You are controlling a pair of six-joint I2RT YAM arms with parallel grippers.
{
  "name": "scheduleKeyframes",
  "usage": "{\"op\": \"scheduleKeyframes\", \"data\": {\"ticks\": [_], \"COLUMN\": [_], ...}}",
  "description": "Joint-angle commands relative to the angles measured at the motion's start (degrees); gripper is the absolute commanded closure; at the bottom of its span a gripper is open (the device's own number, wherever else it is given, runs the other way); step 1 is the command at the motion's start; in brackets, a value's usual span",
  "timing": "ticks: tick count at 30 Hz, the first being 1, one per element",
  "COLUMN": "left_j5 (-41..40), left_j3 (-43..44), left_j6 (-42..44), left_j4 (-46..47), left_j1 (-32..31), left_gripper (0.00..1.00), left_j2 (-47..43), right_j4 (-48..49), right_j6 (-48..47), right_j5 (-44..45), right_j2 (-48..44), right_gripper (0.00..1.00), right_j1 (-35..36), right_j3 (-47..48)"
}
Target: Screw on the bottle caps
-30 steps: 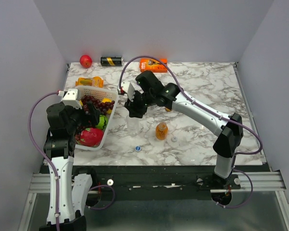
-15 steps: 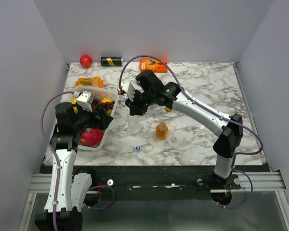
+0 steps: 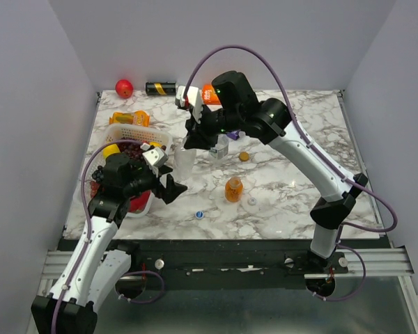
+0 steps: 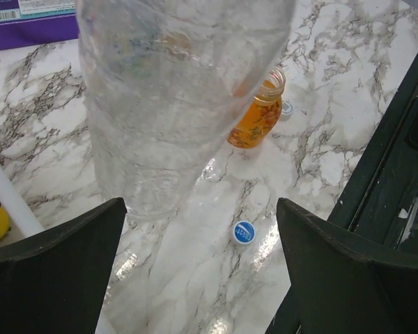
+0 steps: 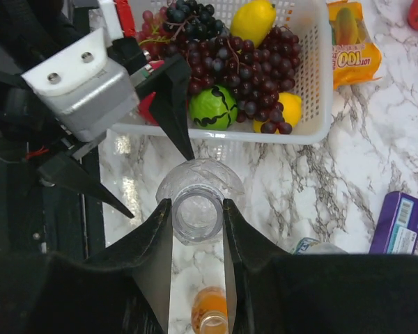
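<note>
- The clear bottle is the biggest thing you handle. It sits neck up, just right of the white basket; I cannot tell whether its base touches the marble. The right gripper is clenched on its open neck. It looks empty and thin-walled, so expect it to be light, springy and easy to dent, with a slick body. The neck is probably the stiffest place to hold.
- Your left gripper is spread wide and holds nothing. Its fingers are still short of the bottle's lower body without touching it. Take hold low on the body with a moderate squeeze: too hard will likely buckle the wall, too soft may let it spin under a turning cap.
- The orange bottle stands upright and uncapped, right of the clear one. It seems to hold liquid, so it is probably heavier and steadier, but it would spill if tipped. Grip it on the body below the neck.
- The blue cap lies flat toward the table's near edge, the whitish cap is just beside the orange bottle, and the orange cap is farther back. They are tiny, hard and light, and will likely skid, so pinch them across the rim.
</note>
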Motion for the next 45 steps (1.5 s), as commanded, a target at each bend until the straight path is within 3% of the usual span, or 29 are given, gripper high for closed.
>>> {"op": "scheduleKeyframes", "data": {"ticks": [1,4,10,16,27,29,31,33,36,37,39,42,44,45], "left_j5": [-1.93,-3.78,1.84,4.3,4.13,3.69,1.76,-2.61,-10.26,-16.46,-20.72,-23.47,-23.12,-23.29], "left_j3": [-0.58,-2.34,-2.26,-1.99,-2.08,-1.65,-1.21,-0.33,0.64,0.82,1.43,2.75,4.32,4.77], "left_j6": [0.17,-0.01,0.69,1.57,1.66,0.96,0.87,0.69,-1.67,-2.81,-5.09,-9.32,-12.22,-13.54], "left_j4": [9.01,12.72,15.18,12.82,11.76,11.59,9.75,7.55,2.9,0.8,-0.71,-1.95,-1.43,-1.08], "left_j1": [-1.32,-1.68,-2.9,-4.49,-4.67,-4.67,-4.58,-4.49,-3.61,-2.83,-0.98,3.41,6.83,8.33], "left_gripper": [0.01,0.01,0.02,0.08,0.33,0.43,0.5,0.53,0.76,0.89,0.97,1.0,1.0,1.0], "left_j2": [2.84,3.02,6.01,5.48,4.34,4.08,3.99,2.68,-0.92,-2.07,-4.96,-7.6,-8.05,-8.32], "right_j4": [-4.66,-5.72,-4.23,-3.7,-3.35,-3.35,-4.23,-5.54,-3.72,-2.66,0.23,2.27,2.71,1.84], "right_j6": [3.18,2.92,4.68,5.29,5.73,5.65,5.21,1.98,-1.55,-2.87,-8.38,-15.59,-17.46,-19.99], "right_j5": [-5.0,-7.54,-11.15,-13.43,-14.06,-13.53,-11.52,-10.89,-7.83,-5.9,-3.7,-2.8,-4.29,-4.91], "right_j2": [0.59,0.5,-0.03,1.03,1.73,1.65,1.12,-0.02,-5.63,-7.39,-12.93,-16.97,-16.99,-15.59], "right_gripper": [1.0,0.99,1.0,0.99,0.99,0.99,0.86,0.59,0.44,0.39,0.3,0.26,0.1,0.08], "right_j1": [-0.13,-0.05,-0.14,-0.05,-0.05,-0.05,-0.05,-0.92,-3.38,-3.91,-4.62,-4.53,-4.27,-3.83], "right_j3": [2.46,2.64,2.46,4.4,3.61,3.08,3.43,3.43,-1.11,-3.66,-13.58,-24.84,-28.72,-30.47]}}
